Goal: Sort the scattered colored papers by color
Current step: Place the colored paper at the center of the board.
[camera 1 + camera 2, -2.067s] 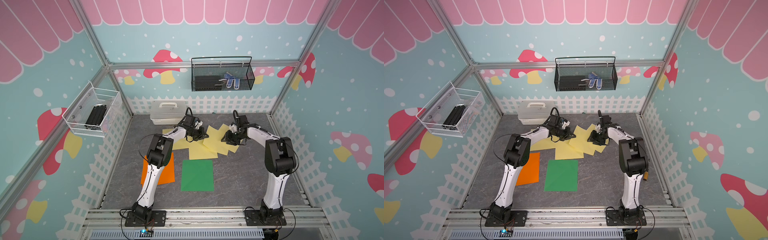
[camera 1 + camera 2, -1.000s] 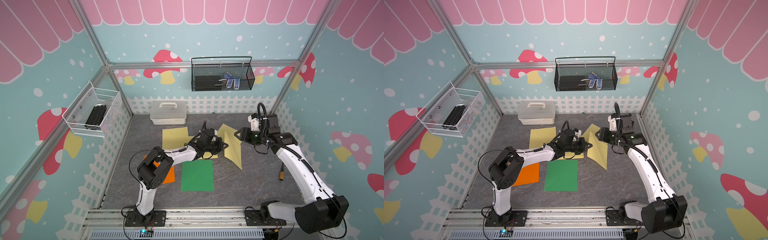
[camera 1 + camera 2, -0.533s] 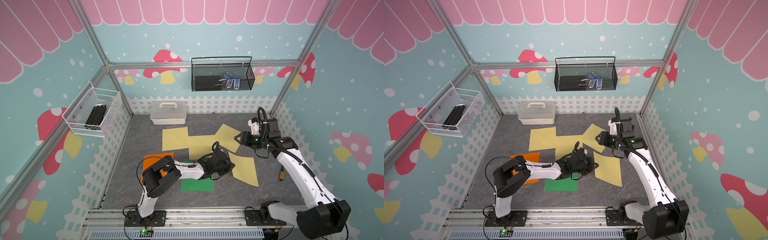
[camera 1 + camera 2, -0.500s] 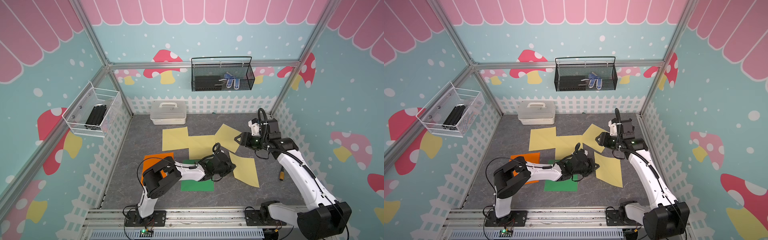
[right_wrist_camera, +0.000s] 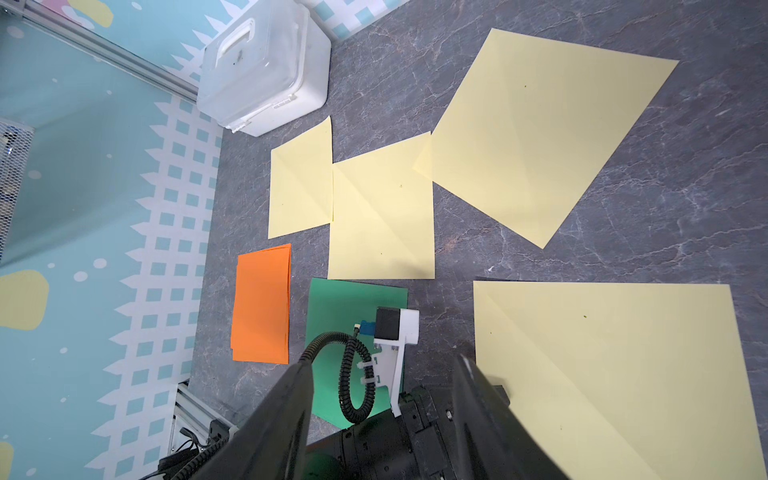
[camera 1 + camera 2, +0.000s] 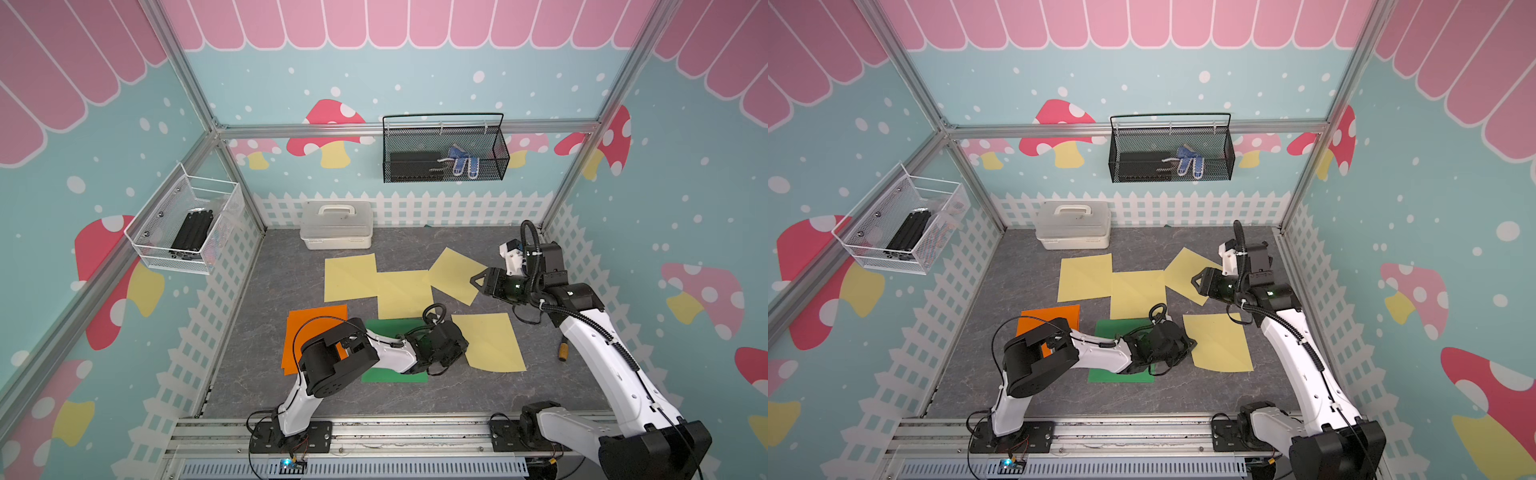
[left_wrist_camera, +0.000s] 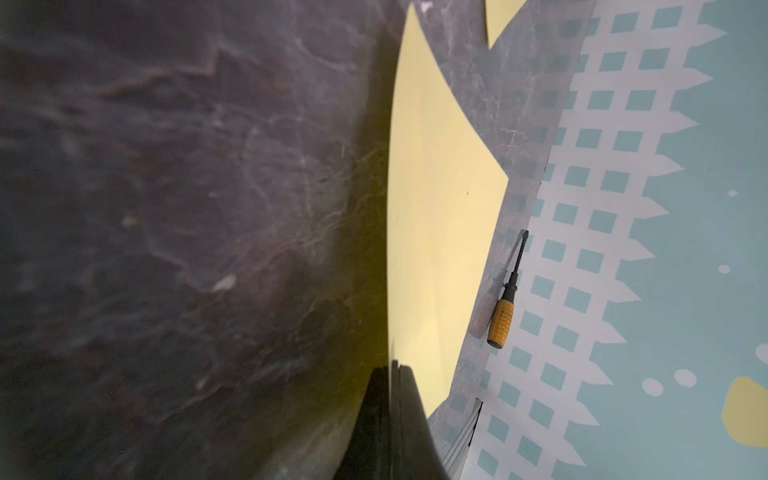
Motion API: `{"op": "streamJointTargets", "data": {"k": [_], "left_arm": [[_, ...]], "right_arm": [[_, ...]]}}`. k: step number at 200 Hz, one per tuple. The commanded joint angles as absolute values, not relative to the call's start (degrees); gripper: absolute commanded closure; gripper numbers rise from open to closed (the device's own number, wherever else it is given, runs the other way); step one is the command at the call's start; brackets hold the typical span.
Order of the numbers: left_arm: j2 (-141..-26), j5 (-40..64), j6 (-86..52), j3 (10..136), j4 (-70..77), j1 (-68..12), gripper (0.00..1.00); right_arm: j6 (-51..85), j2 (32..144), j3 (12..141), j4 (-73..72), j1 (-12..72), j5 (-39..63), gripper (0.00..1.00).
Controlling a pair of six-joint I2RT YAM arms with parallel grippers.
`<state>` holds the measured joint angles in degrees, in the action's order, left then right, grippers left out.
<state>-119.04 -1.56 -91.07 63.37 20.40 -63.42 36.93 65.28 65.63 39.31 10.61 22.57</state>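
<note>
Down on the grey marble-look floor near the front right, the near yellow sheet (image 6: 492,343) (image 6: 1221,343) lies almost flat, its left edge pinched between the closed jaws of the left gripper (image 6: 461,347) (image 6: 1190,345) (image 7: 392,370); the left wrist view shows the paper's edge running out from between the two dark fingers. That arm stretches low across the green paper (image 6: 395,328) (image 5: 357,299), hiding much of it. Left of the green lies the orange stack (image 6: 316,328) (image 5: 262,307), several sheets with edges slightly fanned. Further back, three more pale yellow sheets sit in a row: the far-left yellow sheet (image 6: 351,276), the middle yellow sheet (image 6: 401,295) meeting it edge to edge, and the tilted yellow sheet (image 6: 453,274) (image 5: 540,137), turned like a diamond, its corner touching the middle one's. The right gripper (image 6: 476,280) (image 6: 1196,279) (image 5: 379,361) hangs above the right side of that tilted sheet with its jaws apart and nothing between them. A white lidded box (image 6: 336,224) stands against the back fence, and an orange-handled screwdriver (image 6: 563,351) (image 7: 500,320) lies by the right wall.
</note>
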Motion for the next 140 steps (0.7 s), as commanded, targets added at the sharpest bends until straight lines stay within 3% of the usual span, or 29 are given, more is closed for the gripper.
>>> {"op": "streamJointTargets", "data": {"k": [1, 30, 57, 140], "left_arm": [[-119.74, -3.15, -93.76, 63.05, 21.05, -64.11, 1.00], [-119.75, -2.94, -94.34, 62.54, 20.82, -64.14, 0.81], [-119.12, -2.59, -94.27, 62.62, 18.57, -64.14, 0.72], [-111.30, -7.00, -86.97, 65.00, -3.82, -64.09, 0.70]], "right_arm": [[37.27, 64.84, 64.86, 38.68, 10.99, 23.02, 0.43], [37.23, 65.10, 64.69, 38.56, 11.03, 22.90, 0.42], [37.24, 65.42, 64.91, 38.53, 11.01, 22.64, 0.43], [37.60, 65.69, 64.78, 37.75, 10.99, 22.59, 0.43]]}}
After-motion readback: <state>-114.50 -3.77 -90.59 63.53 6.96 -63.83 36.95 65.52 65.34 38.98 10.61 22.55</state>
